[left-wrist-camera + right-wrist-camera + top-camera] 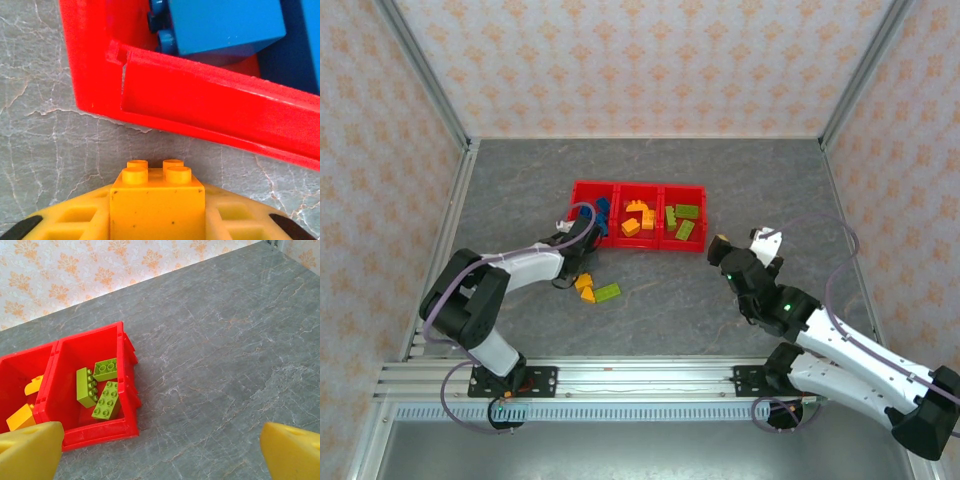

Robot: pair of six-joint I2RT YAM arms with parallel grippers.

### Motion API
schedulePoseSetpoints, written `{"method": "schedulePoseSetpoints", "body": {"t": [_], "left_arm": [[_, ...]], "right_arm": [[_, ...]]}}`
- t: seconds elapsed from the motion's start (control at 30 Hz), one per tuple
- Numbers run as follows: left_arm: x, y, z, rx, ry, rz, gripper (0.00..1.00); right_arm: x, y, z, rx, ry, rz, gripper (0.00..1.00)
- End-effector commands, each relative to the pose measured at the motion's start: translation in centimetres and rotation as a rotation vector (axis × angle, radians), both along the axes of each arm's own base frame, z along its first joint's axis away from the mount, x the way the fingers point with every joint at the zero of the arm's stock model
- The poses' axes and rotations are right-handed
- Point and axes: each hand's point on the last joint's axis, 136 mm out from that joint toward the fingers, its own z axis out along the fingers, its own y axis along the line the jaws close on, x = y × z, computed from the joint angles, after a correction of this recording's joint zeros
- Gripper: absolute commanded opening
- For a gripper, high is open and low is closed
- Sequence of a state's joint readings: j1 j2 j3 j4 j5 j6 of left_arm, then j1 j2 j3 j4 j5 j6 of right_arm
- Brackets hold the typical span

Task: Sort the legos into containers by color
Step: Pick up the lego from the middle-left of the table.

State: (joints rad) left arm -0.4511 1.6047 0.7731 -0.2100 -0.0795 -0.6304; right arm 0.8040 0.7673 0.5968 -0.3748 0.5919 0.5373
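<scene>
1. Now, left wrist view, bottom centre: the left tool [157,225] is clenched on an orange-yellow brick [157,197]. Its yellow fingers [65,220] press both sides, and the studs face the red containers [200,107] just above.
2. Upper right, blue bricks [225,25] lie in that corner bin.
3. Top view adds a lime brick [607,292] loose on the desk [520,180], lower left of the bins.
4. Right wrist view: the right tool [160,452] is released, tips wide apart at the lower corners, with three green bricks [97,387] in the end bin.

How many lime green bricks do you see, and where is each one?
4. Three green bricks lie inside the right bin. The fourth brick lies on the table beside the left arm, which may hide more.
</scene>
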Motion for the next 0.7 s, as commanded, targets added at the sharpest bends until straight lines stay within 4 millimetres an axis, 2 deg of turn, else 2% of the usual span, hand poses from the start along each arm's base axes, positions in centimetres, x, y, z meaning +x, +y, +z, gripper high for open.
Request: {"method": "schedulePoseSetpoints", "body": {"t": [0.0, 0.23, 0.5, 0.67], "left_arm": [[0.0, -0.1, 0.9, -0.034, -0.038, -0.012, 0.34], [0.0, -0.1, 3.8, -0.071, -0.121, -0.012, 0.26], [-0.8, 0.6, 7.3, -0.105, -0.212, 0.009, 0.21], [-1.0, 0.9, 11.0, -0.143, -0.295, 0.021, 0.2]], "right_arm": [[0.0, -1.1, 1.4, -0.023, -0.039, -0.045, 1.0], [0.1, -1.1, 2.3, -0.014, -0.069, -0.043, 1.0], [-0.1, -1.3, 2.2, 0.007, -0.071, -0.045, 1.0], [-0.3, -1.5, 2.3, 0.02, -0.078, -0.046, 1.0]]}}
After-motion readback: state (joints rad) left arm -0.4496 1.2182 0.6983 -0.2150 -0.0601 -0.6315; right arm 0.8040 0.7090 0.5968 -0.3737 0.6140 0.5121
